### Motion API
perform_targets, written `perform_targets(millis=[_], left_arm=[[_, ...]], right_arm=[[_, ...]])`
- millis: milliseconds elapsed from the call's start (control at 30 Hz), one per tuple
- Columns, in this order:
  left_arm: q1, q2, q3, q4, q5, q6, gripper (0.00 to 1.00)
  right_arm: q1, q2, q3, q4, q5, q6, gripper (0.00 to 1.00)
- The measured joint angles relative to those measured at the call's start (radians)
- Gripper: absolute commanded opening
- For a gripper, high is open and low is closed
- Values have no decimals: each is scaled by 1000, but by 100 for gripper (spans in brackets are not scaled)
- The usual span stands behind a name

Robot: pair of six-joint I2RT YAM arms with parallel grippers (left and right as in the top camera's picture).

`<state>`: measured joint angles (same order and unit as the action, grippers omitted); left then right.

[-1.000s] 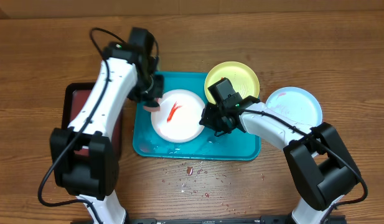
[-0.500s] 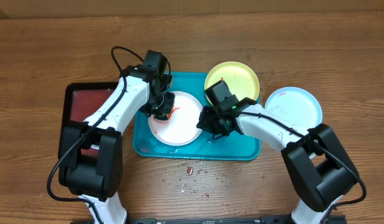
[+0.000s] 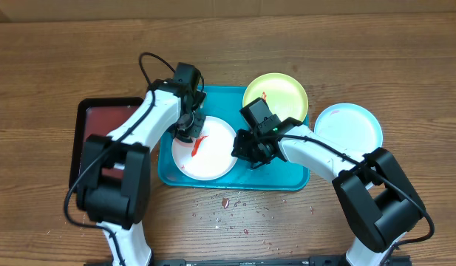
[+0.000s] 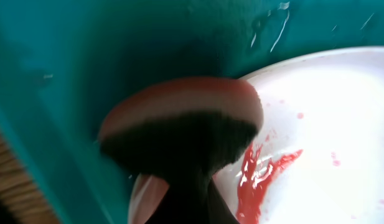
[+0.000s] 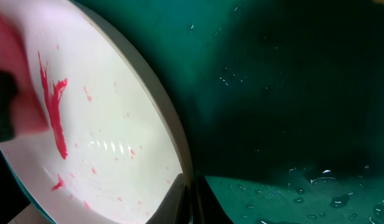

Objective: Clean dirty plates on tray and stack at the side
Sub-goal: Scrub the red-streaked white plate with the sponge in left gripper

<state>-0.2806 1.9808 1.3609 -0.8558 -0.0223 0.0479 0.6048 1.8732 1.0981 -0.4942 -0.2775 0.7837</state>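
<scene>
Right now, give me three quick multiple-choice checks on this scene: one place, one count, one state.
1. Where does the white plate lie? A in the blue tray; B on the black tray; C on the bare table.
2. How many plates show from overhead? A two; B three; C four.
3. How is the white plate's surface? A wiped clean; B smeared red; C covered in foam.
1 A: the tray's rim surrounds it.
2 B: white, yellow plate and pale blue plate.
3 B: a red streak lies beside the scrubber.
</scene>
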Motion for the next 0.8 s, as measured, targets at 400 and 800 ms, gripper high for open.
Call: perform_targets(millis=[400, 800], left_arm=[[-89, 61, 41, -115, 38, 163, 4], [-105, 72, 39, -138, 160, 53, 4]], right_arm=[[0, 0, 0, -6, 0, -3, 4], [0, 1, 0, 7, 6, -3, 4]])
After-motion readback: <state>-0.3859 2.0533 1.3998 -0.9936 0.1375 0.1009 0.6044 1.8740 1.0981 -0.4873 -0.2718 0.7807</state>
